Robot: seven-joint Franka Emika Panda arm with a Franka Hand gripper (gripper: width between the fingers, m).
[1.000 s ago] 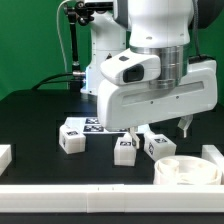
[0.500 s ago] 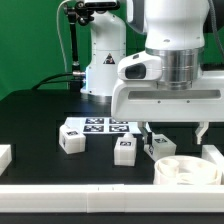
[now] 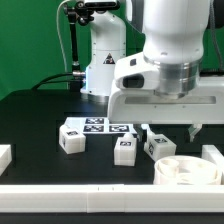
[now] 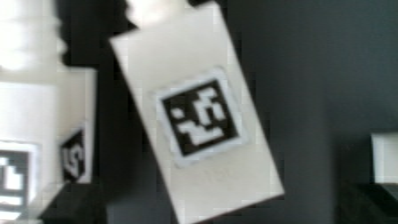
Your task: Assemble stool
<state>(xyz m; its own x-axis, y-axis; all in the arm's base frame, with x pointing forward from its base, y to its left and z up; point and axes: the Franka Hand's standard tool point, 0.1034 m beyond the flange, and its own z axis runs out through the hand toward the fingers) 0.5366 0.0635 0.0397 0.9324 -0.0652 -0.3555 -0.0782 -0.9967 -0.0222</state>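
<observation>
The round white seat disc (image 3: pixel 186 172) lies at the front on the exterior view's right. Three white tagged legs lie on the black table: one (image 3: pixel 72 138) to the left, one (image 3: pixel 125 150) in the middle, one (image 3: pixel 158 146) just behind the seat. My gripper (image 3: pixel 168 130) hangs above that last leg, its fingers (image 3: pixel 193 129) spread wide and holding nothing. In the wrist view a white leg with a square tag (image 4: pixel 199 112) lies slanted below the hand. Another tagged leg (image 4: pixel 36 125) lies beside it. My fingertips do not show clearly there.
The marker board (image 3: pixel 100 125) lies flat behind the legs. Plain white blocks stand at the left edge (image 3: pixel 5 155) and the right edge (image 3: pixel 213 155). A long white rail (image 3: pixel 100 195) runs along the front. The robot base (image 3: pixel 100 60) stands behind.
The hand has turned about its vertical axis and shifted a little to the exterior view's right, staying above the legs. The fingers stay open. No part has moved.
</observation>
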